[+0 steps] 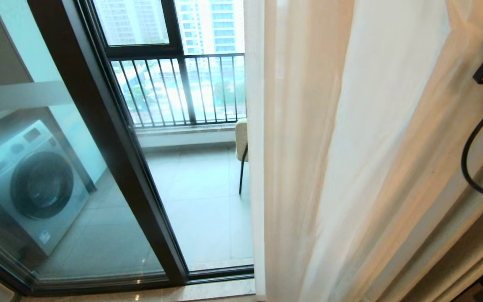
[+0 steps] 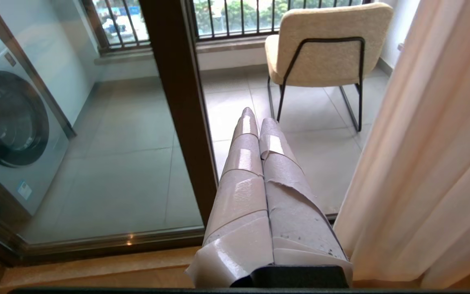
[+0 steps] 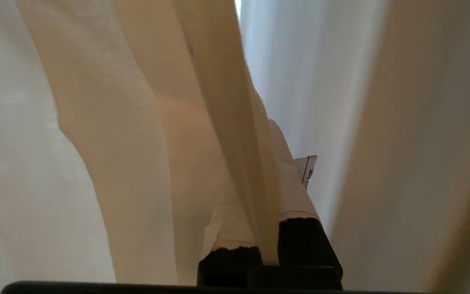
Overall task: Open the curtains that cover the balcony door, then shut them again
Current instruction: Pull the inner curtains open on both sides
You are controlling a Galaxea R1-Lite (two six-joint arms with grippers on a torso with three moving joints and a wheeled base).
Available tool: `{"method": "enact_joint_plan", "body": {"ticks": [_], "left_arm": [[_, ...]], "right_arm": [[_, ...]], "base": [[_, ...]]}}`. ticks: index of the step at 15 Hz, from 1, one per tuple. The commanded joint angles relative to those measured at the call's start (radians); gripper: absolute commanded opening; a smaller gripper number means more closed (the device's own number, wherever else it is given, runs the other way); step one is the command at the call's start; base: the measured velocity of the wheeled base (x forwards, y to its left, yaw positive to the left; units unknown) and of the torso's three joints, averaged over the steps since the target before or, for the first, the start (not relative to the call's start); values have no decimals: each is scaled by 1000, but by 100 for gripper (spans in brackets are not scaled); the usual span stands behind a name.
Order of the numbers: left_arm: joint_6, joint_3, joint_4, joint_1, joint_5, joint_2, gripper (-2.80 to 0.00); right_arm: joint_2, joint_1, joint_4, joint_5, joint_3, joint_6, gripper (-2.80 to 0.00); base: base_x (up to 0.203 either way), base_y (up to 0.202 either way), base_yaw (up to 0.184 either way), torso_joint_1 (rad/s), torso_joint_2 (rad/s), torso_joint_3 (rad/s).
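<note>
curtains (image 3: pixel 108 155) pinched in right gripper (image 3: pixel 265 171), seen only by wrist; left gripper (image 2: pixel 259 122) closed, empty.

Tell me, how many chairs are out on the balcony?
1. The chair stands on the balcony floor near the railing, beside the curtain. The curtain may hide others.

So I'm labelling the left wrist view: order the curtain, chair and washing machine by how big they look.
1. curtain
2. washing machine and chair: look alike in size; the machine is cut off, so unranked.
</note>
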Motion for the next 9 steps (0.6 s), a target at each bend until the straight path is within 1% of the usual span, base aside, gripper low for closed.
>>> {"method": "enact_joint_plan", "body": {"ticks": [1,9], "left_arm": [[0,1,3,-1,1,0,-280],[0,1,3,-1,1,0,-280]], "right_arm": [[-1,2,-5,-1,0,-3,-280],[-4,2,-4,0,1,-3,-280]], "base": [[0,-200,2,-12,2,7],[0,-179,0,3,4,4]]}}
